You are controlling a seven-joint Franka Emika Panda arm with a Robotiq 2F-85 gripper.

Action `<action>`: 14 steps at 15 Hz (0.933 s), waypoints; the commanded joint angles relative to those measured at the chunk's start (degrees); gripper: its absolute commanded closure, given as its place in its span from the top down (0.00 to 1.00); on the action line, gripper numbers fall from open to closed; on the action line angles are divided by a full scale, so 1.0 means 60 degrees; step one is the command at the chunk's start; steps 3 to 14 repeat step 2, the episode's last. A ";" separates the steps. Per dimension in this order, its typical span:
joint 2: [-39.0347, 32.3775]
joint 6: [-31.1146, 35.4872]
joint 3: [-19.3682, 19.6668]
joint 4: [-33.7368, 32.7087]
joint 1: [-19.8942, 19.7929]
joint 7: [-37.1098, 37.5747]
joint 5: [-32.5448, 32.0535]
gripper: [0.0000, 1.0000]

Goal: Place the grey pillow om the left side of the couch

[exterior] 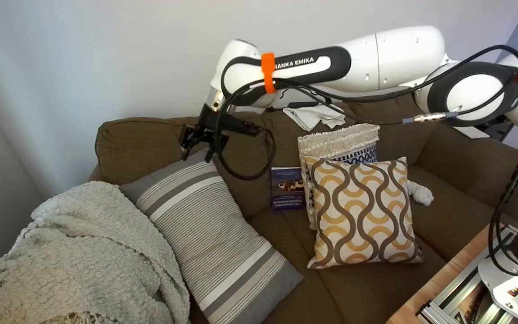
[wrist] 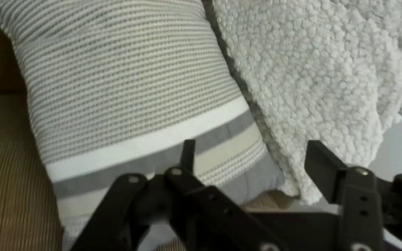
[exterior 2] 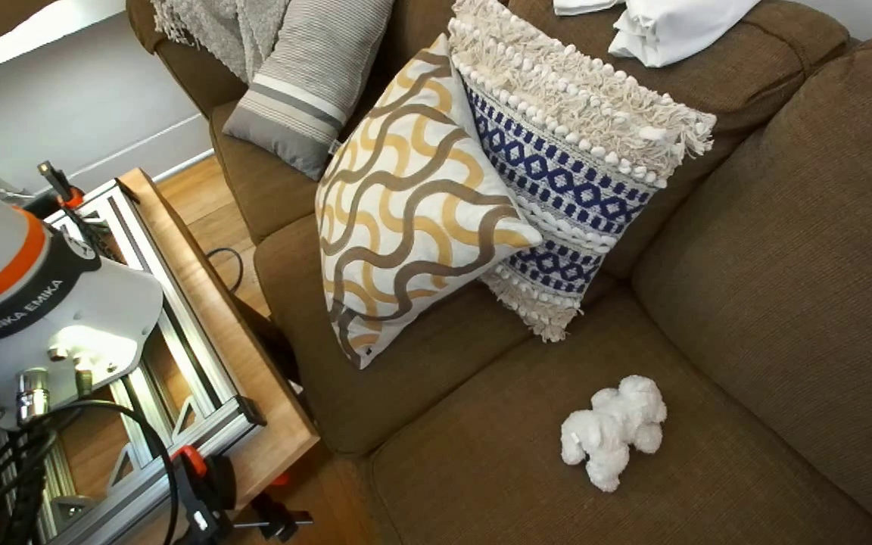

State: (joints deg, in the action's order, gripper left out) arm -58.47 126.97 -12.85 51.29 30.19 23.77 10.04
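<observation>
The grey pillow (exterior: 214, 229) with whitish stripes leans on the couch (exterior: 133, 139), against the cream knitted blanket (exterior: 88, 256). It also shows in an exterior view (exterior 2: 315, 72), partly cut by the frame's top, and in the wrist view (wrist: 127, 76). The couch also shows in an exterior view (exterior 2: 769, 250). My gripper (exterior: 196, 158) is near the pillow's upper end by the couch back. In the wrist view the gripper (wrist: 251, 142) is open with nothing held. One finger overlaps the pillow's striped end, the other the blanket. The gap to the pillow is hard to judge.
The ogee-patterned pillow (exterior: 362, 211) and a fringed blue-white pillow (exterior: 340, 139) stand mid-couch. A book (exterior: 287, 189) leans beside them. A white cloth (exterior: 315, 116) lies on the couch back. A white plush toy (exterior 2: 614, 431) sits on the seat. The robot's wooden table (exterior 2: 277, 431) borders the couch.
</observation>
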 commanded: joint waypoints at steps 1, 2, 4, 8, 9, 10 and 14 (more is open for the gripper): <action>0.0383 0.0001 0.0170 0.0024 0.0051 0.0047 -0.0257 0.87; 0.0749 0.0000 0.0301 0.0079 0.0096 0.0103 -0.0419 0.94; 0.0749 0.0000 0.0301 0.0079 0.0096 0.0103 -0.0419 0.94; 0.0749 0.0000 0.0301 0.0079 0.0096 0.0103 -0.0419 0.94; 0.0749 0.0000 0.0301 0.0079 0.0096 0.0103 -0.0419 0.94; 0.0749 0.0000 0.0301 0.0079 0.0096 0.0103 -0.0419 0.94; 0.0749 0.0000 0.0301 0.0079 0.0096 0.0103 -0.0419 0.94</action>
